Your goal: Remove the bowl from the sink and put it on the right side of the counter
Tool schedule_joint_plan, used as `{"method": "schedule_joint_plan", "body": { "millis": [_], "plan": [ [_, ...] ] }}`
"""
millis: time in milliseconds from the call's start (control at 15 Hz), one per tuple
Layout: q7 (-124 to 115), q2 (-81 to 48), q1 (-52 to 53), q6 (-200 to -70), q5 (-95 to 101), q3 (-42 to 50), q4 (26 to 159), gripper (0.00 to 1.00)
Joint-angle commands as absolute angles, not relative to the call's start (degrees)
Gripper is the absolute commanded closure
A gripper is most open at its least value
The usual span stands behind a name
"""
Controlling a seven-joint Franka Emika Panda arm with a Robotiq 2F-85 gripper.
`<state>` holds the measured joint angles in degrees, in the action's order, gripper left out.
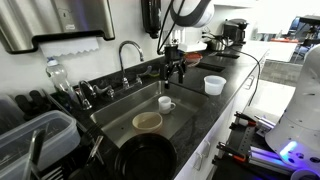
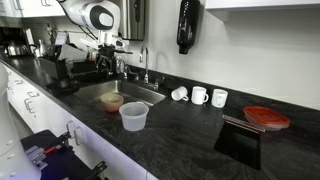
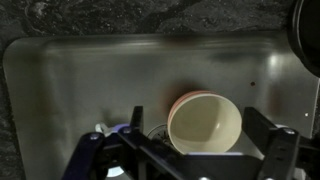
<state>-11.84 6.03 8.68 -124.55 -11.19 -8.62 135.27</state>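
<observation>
The tan-beige bowl [image 1: 147, 121] with a lighter rim sits on the floor of the stainless-steel sink [image 1: 120, 112], next to a white mug [image 1: 166, 103]. The bowl also shows in an exterior view [image 2: 112, 101]. In the wrist view the bowl [image 3: 205, 122] lies between my two dark fingers, well below them. My gripper [image 1: 175, 68] hangs above the sink near the chrome faucet [image 1: 128, 50], open and empty; it also shows in an exterior view [image 2: 108, 68] and in the wrist view [image 3: 200, 140]. The glossy black counter [image 2: 190, 135] runs along both sides of the sink.
A small white bowl [image 1: 214, 85] stands on the counter beyond the sink. A translucent tub [image 2: 134, 116], three white mugs [image 2: 199, 96] and a red-orange dish [image 2: 266, 117] are on the counter. A black pan [image 1: 145, 160] and a grey tub [image 1: 35, 140] sit near the sink.
</observation>
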Motion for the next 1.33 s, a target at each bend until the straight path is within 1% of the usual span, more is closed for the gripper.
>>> {"method": "schedule_joint_plan", "body": {
  "millis": [0, 467, 800, 1267],
  "plan": [
    [-11.83, 6.03, 8.57, -124.44, -11.19, -8.71, 135.20, 0.00],
    [-11.84, 6.03, 8.57, -124.44, -11.19, -8.71, 135.20, 0.00],
    [-22.45, 3.02, 8.54, -127.71, -10.19, -9.42, 134.41, 0.00],
    [-40.58, -5.89, 10.13, -132.86, -11.61, -10.07, 132.51, 0.00]
  ]
}}
